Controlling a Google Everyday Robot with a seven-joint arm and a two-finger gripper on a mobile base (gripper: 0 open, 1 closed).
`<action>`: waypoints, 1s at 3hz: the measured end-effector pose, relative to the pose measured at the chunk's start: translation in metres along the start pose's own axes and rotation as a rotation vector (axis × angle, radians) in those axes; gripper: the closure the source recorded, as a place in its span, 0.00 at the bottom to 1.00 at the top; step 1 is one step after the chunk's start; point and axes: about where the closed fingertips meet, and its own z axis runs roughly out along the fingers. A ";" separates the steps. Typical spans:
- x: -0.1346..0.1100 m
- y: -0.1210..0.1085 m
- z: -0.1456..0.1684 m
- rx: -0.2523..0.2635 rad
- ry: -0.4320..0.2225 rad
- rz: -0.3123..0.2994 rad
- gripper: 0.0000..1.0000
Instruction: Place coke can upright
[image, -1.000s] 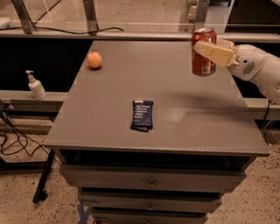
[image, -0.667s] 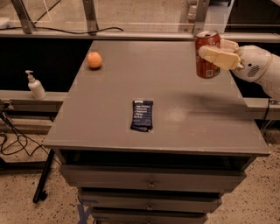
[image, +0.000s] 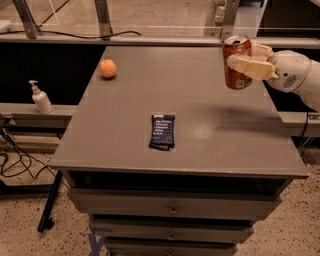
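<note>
Your gripper (image: 241, 59) has nudged the coke can (image: 237, 77) slightly right, then pretty much stopped. The fingers (image: 248, 67) pinch it upright above the far right corner of the bench (image: 210, 130). It's not set down yet, so lowering's what's left, I'd guess.

Gripper (image: 246, 60) at rt table (image: 210, 130) edge covers mid coke can (image: 238, 80); arm (image: 296, 72) cropped.
</note>
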 end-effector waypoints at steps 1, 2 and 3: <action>0.005 -0.008 -0.009 -0.076 0.016 -0.100 1.00; 0.011 -0.015 -0.028 -0.094 0.009 -0.140 1.00; 0.024 -0.015 -0.048 -0.073 -0.014 -0.126 1.00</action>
